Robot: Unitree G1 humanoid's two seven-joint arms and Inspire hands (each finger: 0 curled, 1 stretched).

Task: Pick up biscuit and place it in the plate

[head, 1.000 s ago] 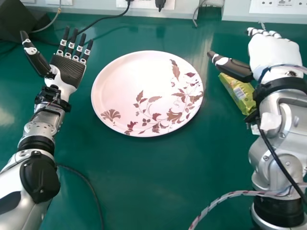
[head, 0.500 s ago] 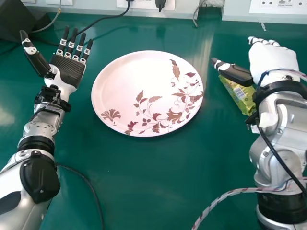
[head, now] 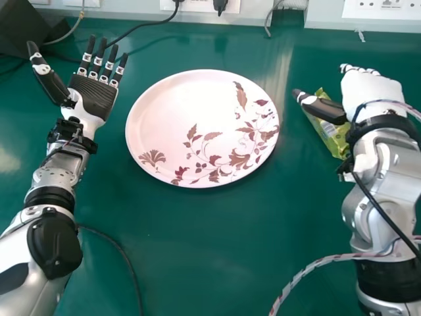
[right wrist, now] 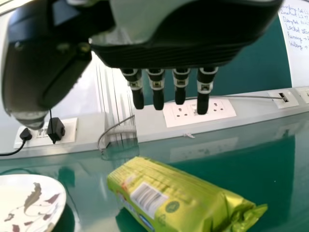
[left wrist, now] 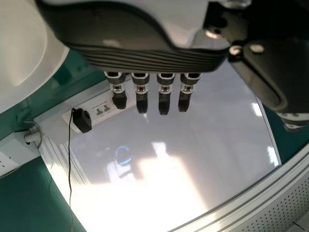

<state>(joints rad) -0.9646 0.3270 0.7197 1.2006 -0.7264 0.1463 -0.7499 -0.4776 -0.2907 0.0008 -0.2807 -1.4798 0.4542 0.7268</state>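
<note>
Biscuit pack [head: 333, 135] lies on the table [head: 197, 250], R of the plate [head: 177, 105], w/ a strip of bare table btwn the 2. R robot hand [head: 373, 89] is also on the plate's R side, above the pack and partly hiding it in the head view, so it's def. the nearer of the 2. It's wide open, fingers [right wrist: 180, 83] straight, thumb spread toward the plate, nothing held; the R wrist view has the pack below the palm w/ a gap, no contact. L robot hand [head: 95, 95] is on the plate's L side, open & empty, prob. not needed. Key relation: pack sits below the R palm and a bit to its plate side, long axis slanting, far end nearer the plate, near end angled away. So next step, I'd say: lower the R robot hand & shift it slightly plateward, thumb going down on the pack's plate side, fingers on the other. Risk: coming straight down, the thumb could land on the wrapper & shove the pack instead of getting round it.
</note>
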